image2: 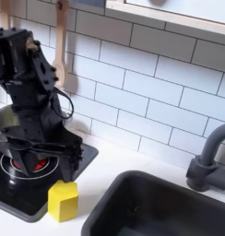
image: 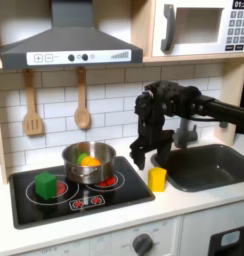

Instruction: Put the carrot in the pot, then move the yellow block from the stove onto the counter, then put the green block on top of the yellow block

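Orange carrot (image: 89,159) lies inside pot (image: 74,165) on stove (image: 119,190). Yellow block (image: 157,179) stands on counter (image: 184,205) just beside stove's edge; green block (image: 45,184) sits on stove. Gripper (image: 144,155) hangs above, jaws spread, holding nothing.

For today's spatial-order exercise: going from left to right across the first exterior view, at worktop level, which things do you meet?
green block on the stove → pot holding the carrot → gripper → yellow block on the counter → sink
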`<move>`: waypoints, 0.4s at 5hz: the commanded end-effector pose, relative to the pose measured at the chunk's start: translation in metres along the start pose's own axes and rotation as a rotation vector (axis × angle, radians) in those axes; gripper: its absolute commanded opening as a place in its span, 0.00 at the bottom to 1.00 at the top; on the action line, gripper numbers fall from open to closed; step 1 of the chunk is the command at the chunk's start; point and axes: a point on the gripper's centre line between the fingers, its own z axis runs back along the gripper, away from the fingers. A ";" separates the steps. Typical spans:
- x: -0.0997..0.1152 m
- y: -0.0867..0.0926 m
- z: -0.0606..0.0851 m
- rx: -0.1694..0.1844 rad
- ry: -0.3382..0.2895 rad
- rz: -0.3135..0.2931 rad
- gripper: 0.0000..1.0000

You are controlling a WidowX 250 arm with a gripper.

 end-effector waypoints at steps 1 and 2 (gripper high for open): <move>0.012 0.036 0.016 0.032 -0.043 0.048 1.00; 0.015 0.053 0.016 0.043 -0.045 0.080 1.00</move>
